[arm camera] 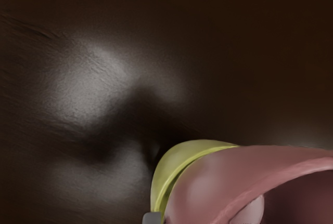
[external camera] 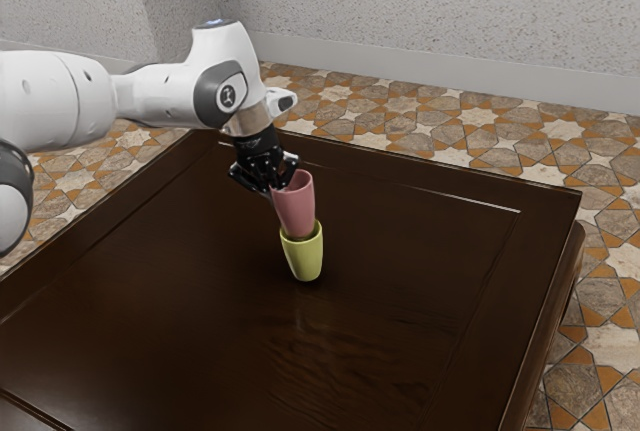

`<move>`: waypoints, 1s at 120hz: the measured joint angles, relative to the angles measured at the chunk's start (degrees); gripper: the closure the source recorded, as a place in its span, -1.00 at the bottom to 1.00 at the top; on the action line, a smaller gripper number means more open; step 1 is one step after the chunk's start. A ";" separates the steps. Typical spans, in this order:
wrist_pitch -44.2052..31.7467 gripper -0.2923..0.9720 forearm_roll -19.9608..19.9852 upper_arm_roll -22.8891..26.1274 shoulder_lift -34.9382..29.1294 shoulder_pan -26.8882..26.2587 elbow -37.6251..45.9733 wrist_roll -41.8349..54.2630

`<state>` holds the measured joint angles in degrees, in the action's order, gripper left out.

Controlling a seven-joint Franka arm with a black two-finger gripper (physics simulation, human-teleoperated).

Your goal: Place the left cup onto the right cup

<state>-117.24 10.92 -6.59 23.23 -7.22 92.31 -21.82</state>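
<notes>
A pink cup [external camera: 294,204] sits nested in a yellow-green cup [external camera: 303,252] near the middle of the dark wooden table [external camera: 420,281]. The pink cup leans toward the exterior view's left. My black gripper [external camera: 270,182] is at the pink cup's rim, with its fingers on either side of the rim wall. In the wrist view the pink cup [arm camera: 260,182] looms large just under my hand, and the yellow-green cup's rim [arm camera: 179,164] curves around it.
The table has a raised border around its top. A patterned tile floor [external camera: 590,151] and a grey wall lie beyond it.
</notes>
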 joint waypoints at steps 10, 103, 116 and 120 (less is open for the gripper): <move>-0.12 0.70 0.07 0.05 0.38 0.01 -0.04 -0.02; 1.44 -0.46 0.97 -0.04 -2.53 -0.02 -2.82 0.12; 6.52 -0.48 -2.40 1.31 -8.32 -1.07 -3.84 1.70; 8.30 -0.49 -4.32 2.51 -10.50 -1.50 -3.89 2.48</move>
<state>-108.93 6.60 -4.08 12.73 -8.72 88.41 -19.34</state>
